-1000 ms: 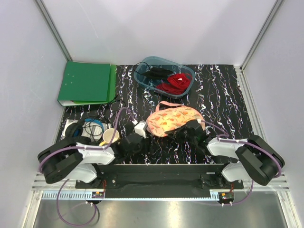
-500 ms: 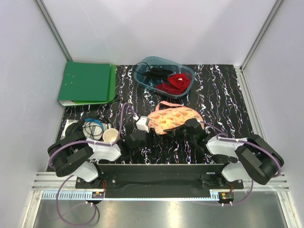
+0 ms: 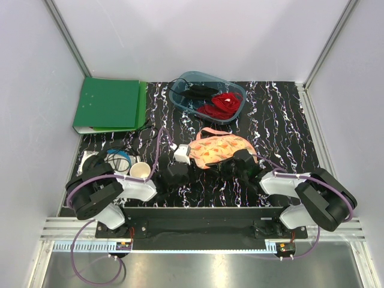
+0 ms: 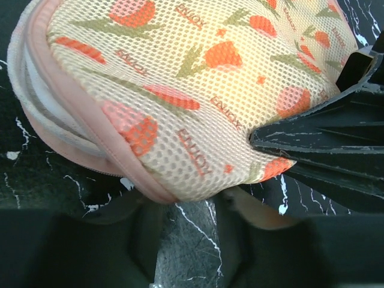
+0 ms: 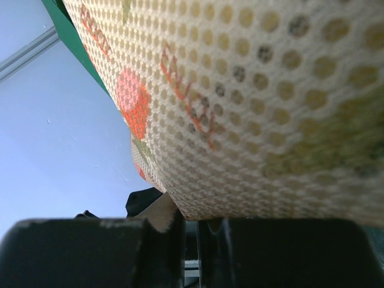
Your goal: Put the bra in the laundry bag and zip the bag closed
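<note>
A black, white-veined surface (image 3: 276,132) fills a booth of plain white walls (image 3: 198,36). At its middle lies the bag (image 3: 219,149), folded over, its pale lining showing along the left edge. The right tool (image 5: 191,237) is pinched on the bag's near edge. The left tool (image 4: 187,243) sits at the bag's left edge, jaws apart, the surface showing between them. At the back stands a tub (image 3: 211,74) holding red (image 3: 223,103) and black (image 3: 198,92) garments. A green binder (image 3: 108,105) lies back left, a cup (image 3: 140,171) near left.
</note>
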